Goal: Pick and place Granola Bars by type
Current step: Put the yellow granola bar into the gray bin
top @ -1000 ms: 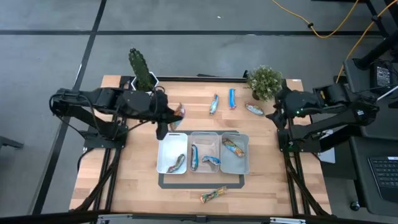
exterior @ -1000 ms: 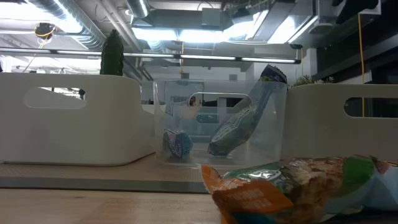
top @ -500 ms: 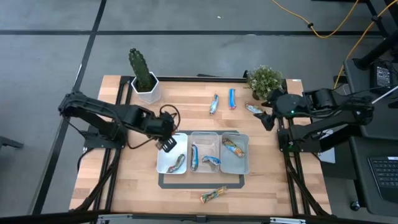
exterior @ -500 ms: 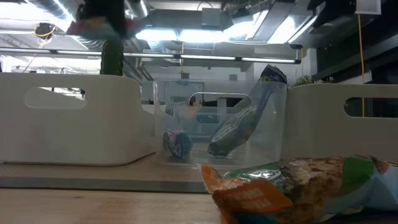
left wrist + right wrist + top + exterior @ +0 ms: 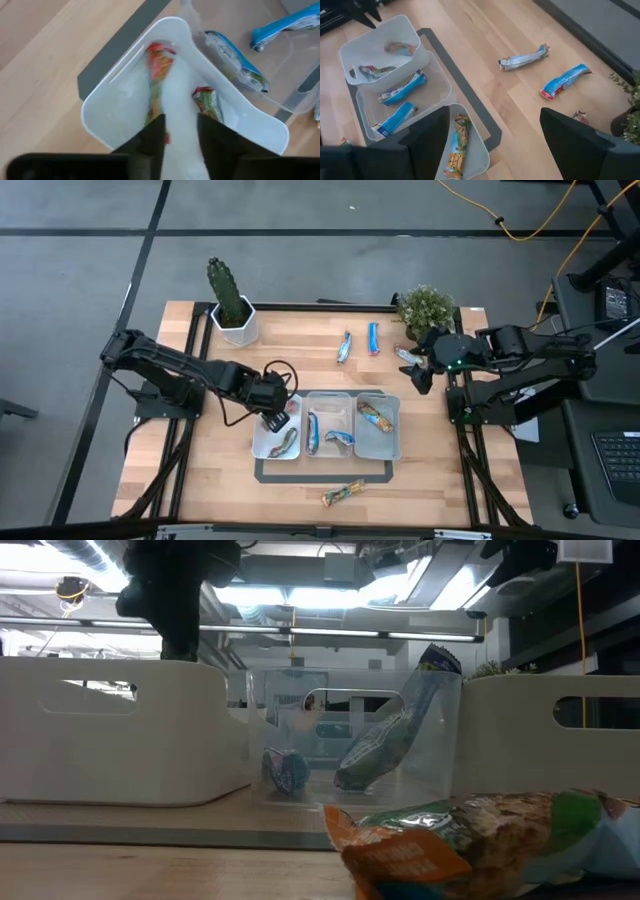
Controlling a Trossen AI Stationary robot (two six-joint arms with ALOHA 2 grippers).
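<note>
High view shows my left gripper [image 5: 277,419] hanging over the white plastic left tray [image 5: 262,444], fingers parted a little with nothing between them; two red-and-green wrapped bars [image 5: 159,65] lie in that tray below. My right gripper [image 5: 420,375] hovers wide open and empty at the table's far right, and the silvery-grey crinkly bar [image 5: 407,356] lies just beside it toward the small leafy plant [image 5: 425,309], long axis running diagonally across the wood. My right arm is clearly the nearer one. A bright blue bar [image 5: 373,337] and a grey-blue bar [image 5: 344,347] lie farther inward, both lengthwise toward the table's far edge.
</note>
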